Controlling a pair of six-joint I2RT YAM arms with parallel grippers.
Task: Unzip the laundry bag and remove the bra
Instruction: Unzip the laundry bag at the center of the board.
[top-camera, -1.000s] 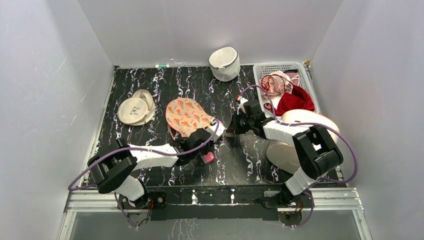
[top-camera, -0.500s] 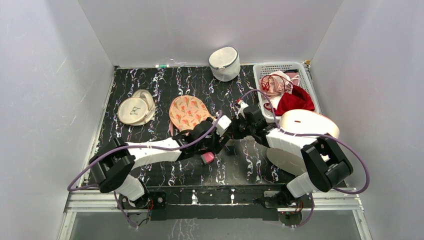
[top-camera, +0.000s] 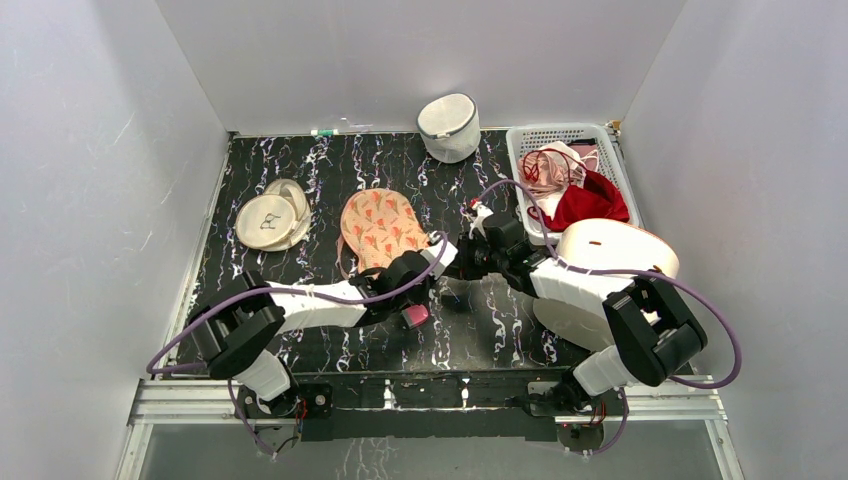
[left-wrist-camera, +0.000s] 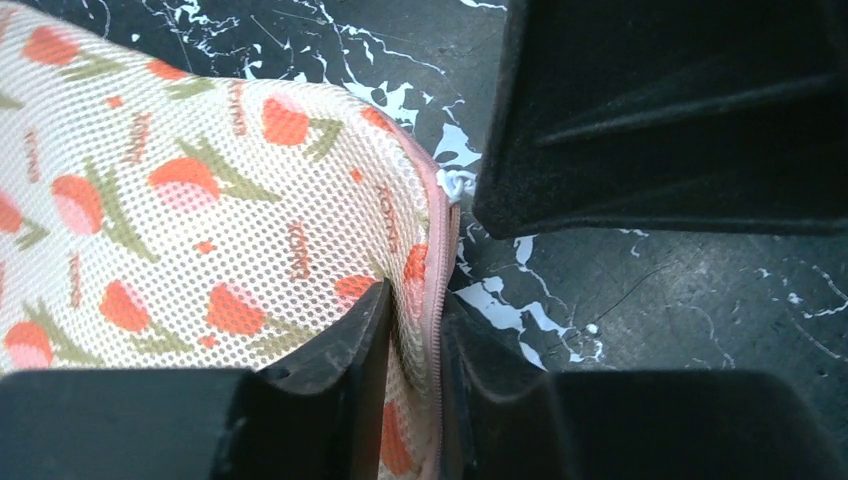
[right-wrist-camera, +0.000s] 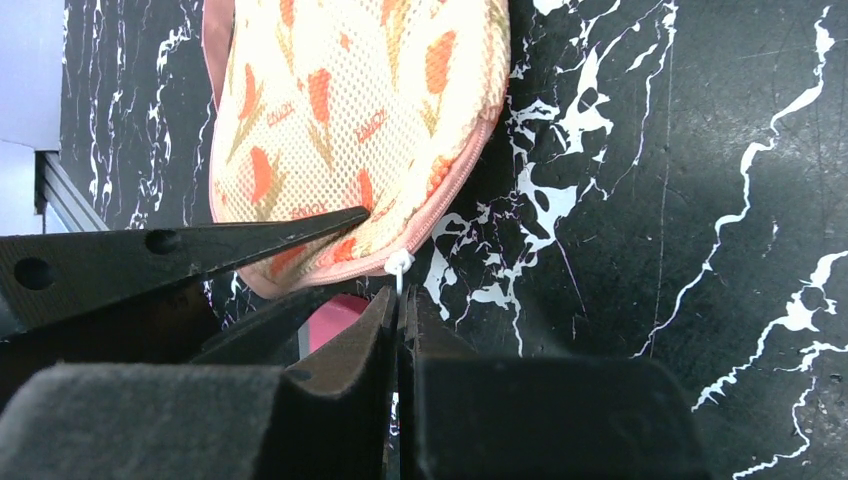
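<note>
The left gripper (left-wrist-camera: 415, 300) is pinching, jaws narrow, the near right zip edge of the laundry bag (top-camera: 383, 228) lying on the table (top-camera: 300, 170). Just right of it, the right gripper (right-wrist-camera: 400, 295) is clamping closed, apparently on the white zip pull (right-wrist-camera: 398, 264).

This is a robot test cell, lab-like. Plain white panels (top-camera: 100, 150) box in a black marbled bench (top-camera: 330, 165). The left arm (top-camera: 310, 308) and right arm (top-camera: 575, 280) are bolted to an aluminium rail (top-camera: 700, 402).
</note>
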